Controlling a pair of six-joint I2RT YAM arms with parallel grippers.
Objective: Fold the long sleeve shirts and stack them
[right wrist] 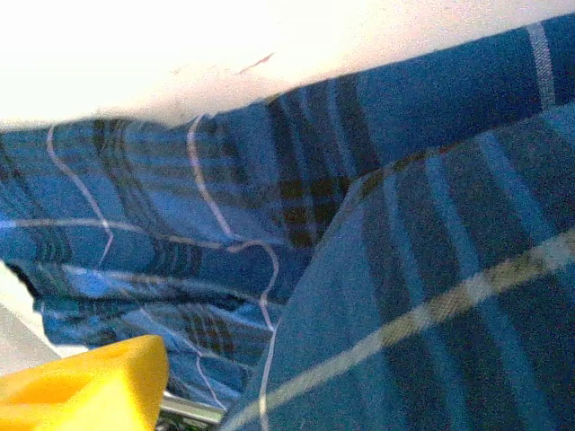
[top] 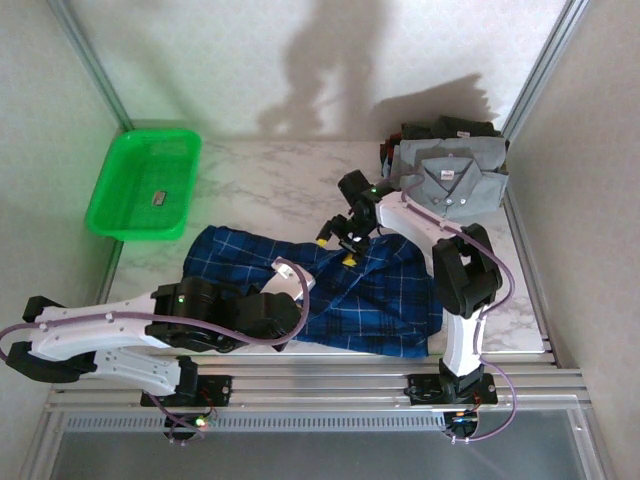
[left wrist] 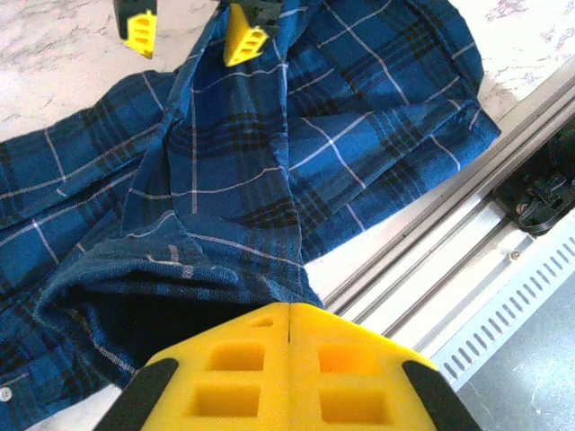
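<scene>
The dark blue plaid long sleeve shirt [top: 370, 295] lies spread and rumpled on the marble table. My left gripper [top: 298, 305] is at its near-left part; its yellow fingers [left wrist: 234, 368] are pressed together with a raised fold of the plaid shirt [left wrist: 269, 180] running into their tips. My right gripper [top: 345, 245] is low over the shirt's far edge, its two yellow fingertips [left wrist: 243, 40] apart with a ridge of cloth between them. Up close, one yellow finger [right wrist: 85, 386] shows beside plaid cloth [right wrist: 404, 269] that hides the other. A folded grey shirt [top: 455, 180] tops darker folded shirts [top: 450, 128] at the back right.
A green plastic basket [top: 120, 215] stands at the back left with a small object inside. The aluminium rail [top: 330, 375] runs along the near edge, close to the shirt's hem. Frame posts and walls bound the table on both sides.
</scene>
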